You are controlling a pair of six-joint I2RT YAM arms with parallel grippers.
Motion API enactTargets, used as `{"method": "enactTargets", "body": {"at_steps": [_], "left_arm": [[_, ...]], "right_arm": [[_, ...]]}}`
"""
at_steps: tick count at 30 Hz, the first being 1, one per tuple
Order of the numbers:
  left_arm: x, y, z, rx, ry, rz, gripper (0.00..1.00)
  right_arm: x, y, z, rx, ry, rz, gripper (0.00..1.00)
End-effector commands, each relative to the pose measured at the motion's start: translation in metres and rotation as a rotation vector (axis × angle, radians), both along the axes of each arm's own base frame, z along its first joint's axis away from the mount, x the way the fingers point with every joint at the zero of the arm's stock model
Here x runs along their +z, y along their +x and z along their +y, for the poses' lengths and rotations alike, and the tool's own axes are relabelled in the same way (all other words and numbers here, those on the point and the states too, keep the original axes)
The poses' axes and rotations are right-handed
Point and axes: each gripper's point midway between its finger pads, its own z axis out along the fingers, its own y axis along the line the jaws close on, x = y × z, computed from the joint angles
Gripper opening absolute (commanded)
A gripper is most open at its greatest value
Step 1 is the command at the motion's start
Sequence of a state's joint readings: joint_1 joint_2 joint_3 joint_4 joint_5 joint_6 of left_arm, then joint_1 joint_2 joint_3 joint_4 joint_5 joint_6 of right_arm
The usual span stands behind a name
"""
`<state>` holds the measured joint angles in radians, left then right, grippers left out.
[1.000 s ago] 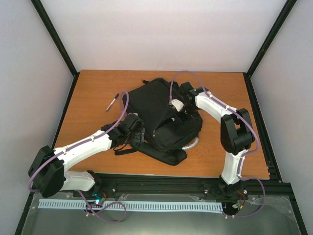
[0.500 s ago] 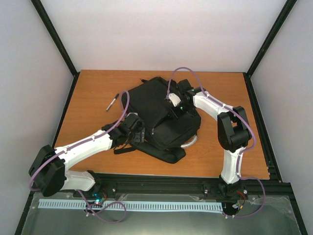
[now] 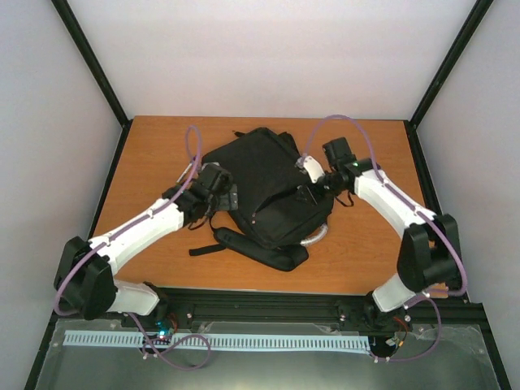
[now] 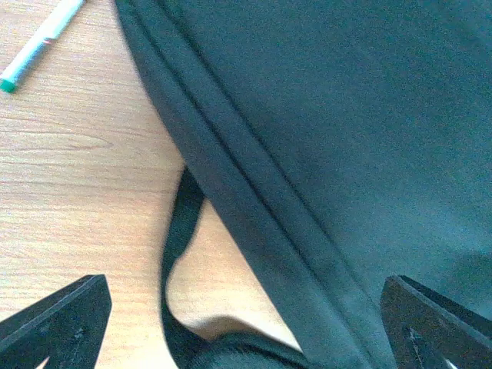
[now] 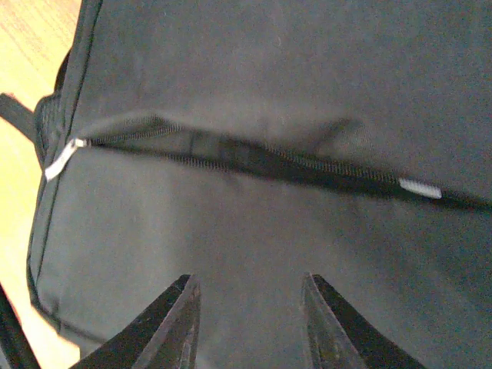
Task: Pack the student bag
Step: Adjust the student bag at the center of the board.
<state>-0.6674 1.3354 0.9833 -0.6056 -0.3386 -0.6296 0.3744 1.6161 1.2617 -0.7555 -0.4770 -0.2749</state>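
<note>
The black student bag [image 3: 264, 191] lies flat in the middle of the wooden table, with its shoulder straps [image 3: 262, 253] and grey curved handle [image 3: 317, 237] at the near side. My left gripper [image 3: 225, 195] is open and empty at the bag's left edge; in the left wrist view [image 4: 246, 327] its jaws stand wide apart over the bag's seam [image 4: 254, 207] and a thin strap [image 4: 175, 246]. My right gripper [image 3: 309, 188] is open and empty over the bag's right side. In the right wrist view [image 5: 250, 286] it is just short of an unzipped pocket slit [image 5: 254, 160].
A white pen with a green tip [image 4: 38, 46] lies on the table left of the bag. Two pale zip pulls [image 5: 61, 163] [image 5: 419, 187] mark the ends of the slit. Black frame posts and white walls close in the table [image 3: 162, 138].
My left gripper moved from the near-left straps up to the bag's left edge. My right arm drew back right, from over the bag's middle to its right side.
</note>
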Motion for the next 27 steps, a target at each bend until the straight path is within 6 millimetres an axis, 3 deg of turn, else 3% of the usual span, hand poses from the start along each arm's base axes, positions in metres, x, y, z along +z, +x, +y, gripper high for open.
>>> {"method": "enactTargets", "body": {"at_steps": [1, 6, 10, 15, 19, 23, 25, 27], "left_arm": [[-0.001, 0.031, 0.025, 0.128, -0.114, 0.042, 1.0], [-0.02, 0.078, 0.026, 0.183, -0.333, 0.093, 1.0], [-0.034, 0.119, 0.006, 0.133, -0.38, 0.11, 1.0], [-0.042, 0.155, -0.029, 0.028, -0.446, 0.144, 0.96], [-0.051, 0.165, -0.061, -0.069, -0.48, 0.186, 0.89], [-0.056, 0.161, -0.098, -0.183, -0.427, 0.233, 0.87], [-0.055, 0.158, -0.098, -0.184, -0.38, 0.244, 0.86], [-0.046, 0.157, -0.086, -0.164, -0.321, 0.226, 0.87]], "right_arm": [[0.01, -0.012, -0.019, -0.008, 0.074, -0.077, 0.39], [0.02, -0.015, -0.041, -0.062, 0.153, -0.114, 0.46], [0.025, -0.013, -0.052, -0.083, 0.176, -0.128, 0.47], [0.024, -0.013, -0.058, -0.091, 0.182, -0.14, 0.48], [0.02, -0.01, -0.064, -0.1, 0.177, -0.132, 0.48], [0.02, -0.009, -0.066, -0.105, 0.178, -0.131, 0.48], [0.02, -0.008, -0.066, -0.106, 0.18, -0.129, 0.48], [0.021, -0.009, -0.067, -0.108, 0.184, -0.131, 0.48]]}}
